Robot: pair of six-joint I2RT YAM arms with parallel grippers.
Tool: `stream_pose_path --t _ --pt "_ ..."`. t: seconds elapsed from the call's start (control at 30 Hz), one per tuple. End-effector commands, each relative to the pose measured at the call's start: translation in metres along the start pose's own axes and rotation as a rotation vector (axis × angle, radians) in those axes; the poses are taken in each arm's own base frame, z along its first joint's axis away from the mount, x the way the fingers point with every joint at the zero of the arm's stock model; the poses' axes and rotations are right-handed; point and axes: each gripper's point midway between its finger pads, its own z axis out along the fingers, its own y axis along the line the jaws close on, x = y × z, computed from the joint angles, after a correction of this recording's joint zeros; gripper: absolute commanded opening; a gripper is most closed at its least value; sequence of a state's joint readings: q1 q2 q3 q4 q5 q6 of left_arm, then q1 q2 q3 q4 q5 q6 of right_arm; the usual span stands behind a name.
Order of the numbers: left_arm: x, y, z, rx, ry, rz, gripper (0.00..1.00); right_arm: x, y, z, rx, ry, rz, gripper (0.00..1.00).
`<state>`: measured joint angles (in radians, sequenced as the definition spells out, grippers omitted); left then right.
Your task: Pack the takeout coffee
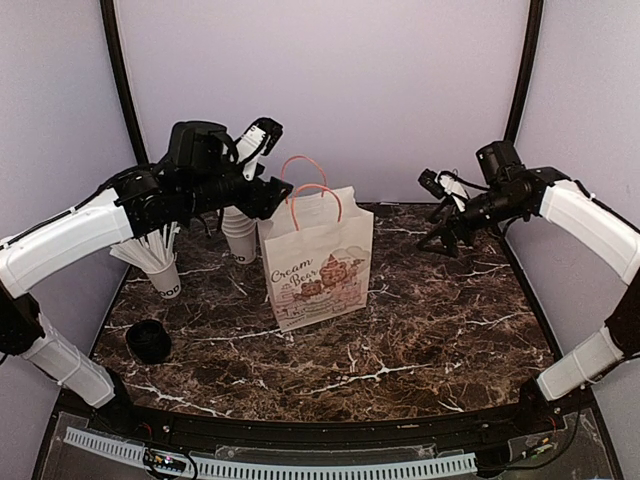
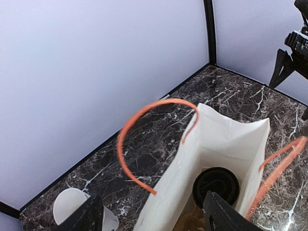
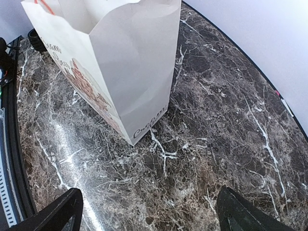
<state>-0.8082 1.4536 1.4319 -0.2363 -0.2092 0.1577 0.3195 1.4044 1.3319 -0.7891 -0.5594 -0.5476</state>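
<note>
The takeout coffee shows only as its round black lid (image 2: 216, 185), standing upright deep inside the white paper bag (image 1: 318, 262) with orange handles. The cup's white side is hidden by the bag walls, and the top view does not show it at all. My left gripper (image 1: 262, 196) hovers above the bag's open mouth, over its left edge. In the left wrist view the left gripper (image 2: 154, 219) is open and empty, with one finger outside the bag (image 2: 89, 216) and one over the opening. My right gripper (image 1: 446, 226) is open and empty, raised to the right of the bag (image 3: 110, 62).
A stack of nested white cups (image 1: 240, 236) stands just behind and left of the bag. A white cup with paper-wrapped straws (image 1: 160, 270) is further left. A stack of black lids (image 1: 148, 340) sits at the front left. The marble tabletop (image 1: 440, 330) ends at walls behind.
</note>
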Motion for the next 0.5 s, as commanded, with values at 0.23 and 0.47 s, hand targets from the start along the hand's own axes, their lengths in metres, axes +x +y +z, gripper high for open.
stream_pose_path --t 0.23,0.47 --pt "0.036 0.065 -0.046 -0.249 0.04 -0.108 0.9 -0.027 -0.054 -0.043 0.276 -0.092 0.102 0.99" --pt "0.078 0.111 -0.051 -0.338 0.115 -0.316 0.97 -0.029 -0.127 -0.105 0.572 -0.264 0.389 0.99"
